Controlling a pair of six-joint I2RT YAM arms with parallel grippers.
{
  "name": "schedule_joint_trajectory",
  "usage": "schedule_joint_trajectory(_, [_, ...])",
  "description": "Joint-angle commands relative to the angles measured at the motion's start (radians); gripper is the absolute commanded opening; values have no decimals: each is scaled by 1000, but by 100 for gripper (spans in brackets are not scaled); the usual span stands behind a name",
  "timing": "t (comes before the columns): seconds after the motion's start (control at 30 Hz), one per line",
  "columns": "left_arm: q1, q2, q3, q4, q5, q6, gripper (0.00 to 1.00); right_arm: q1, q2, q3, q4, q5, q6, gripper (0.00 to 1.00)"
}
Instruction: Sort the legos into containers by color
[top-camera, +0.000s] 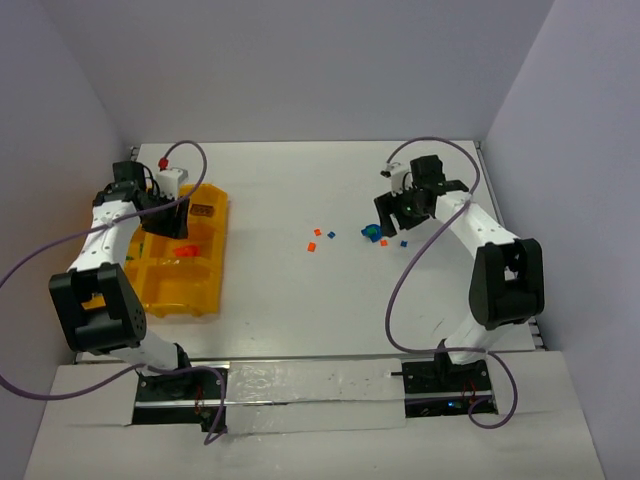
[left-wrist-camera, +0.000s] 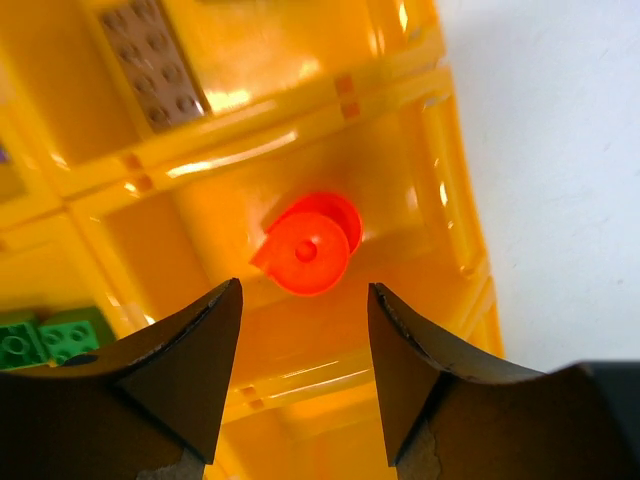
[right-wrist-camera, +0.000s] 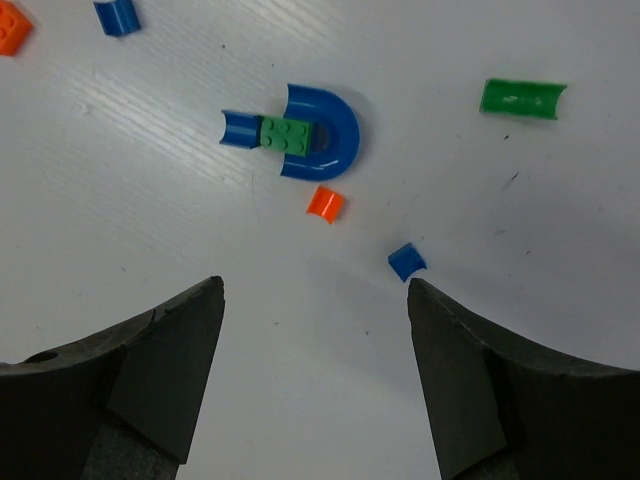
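Note:
The yellow-orange tray (top-camera: 200, 300) lies at the left, its containers side by side. My left gripper (left-wrist-camera: 305, 300) hovers open over one bin (left-wrist-camera: 440, 150) in which a round orange-red lego (left-wrist-camera: 308, 245) lies, with nothing between the fingers. Green legos (left-wrist-camera: 45, 340) sit in the bin beside it. Over loose legos at the right my right gripper (right-wrist-camera: 315, 290) stands open and empty: a blue arch (right-wrist-camera: 325, 130) with a green brick (right-wrist-camera: 285, 133) on it, an orange bit (right-wrist-camera: 325, 203), a small blue bit (right-wrist-camera: 406, 261) by the right fingertip, and a green curved piece (right-wrist-camera: 522, 98).
A brown studded plate (left-wrist-camera: 150, 75) lies in a farther bin. More orange (top-camera: 311, 246) and blue (top-camera: 331, 235) bits are scattered mid-table, left of the right gripper (top-camera: 400, 215). Grey walls close in the table on three sides. Purple cables trail from both arms.

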Motion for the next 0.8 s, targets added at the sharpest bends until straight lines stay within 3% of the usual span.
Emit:
schedule_joint_trajectory(0.0, [-26, -95, 93, 83, 85, -91, 62, -41, -86, -66, 50, 12, -11, 81])
schedule_joint_trajectory(0.17, [-159, -113, 126, 104, 39, -136, 62, -70, -119, -111, 67, 27, -7, 76])
schedule_joint_trajectory(0.33, [-316, -117, 72, 141, 36, -229, 60, -70, -119, -174, 108, 71, 51, 65])
schedule_joint_trajectory(0.53, [-371, -190, -49, 262, 61, -357, 62, -44, -99, -209, 165, 121, 123, 62])
schedule_joint_trajectory(0.77, [-374, -221, -80, 313, -66, -519, 62, 76, -56, -237, 244, 203, 174, 61])
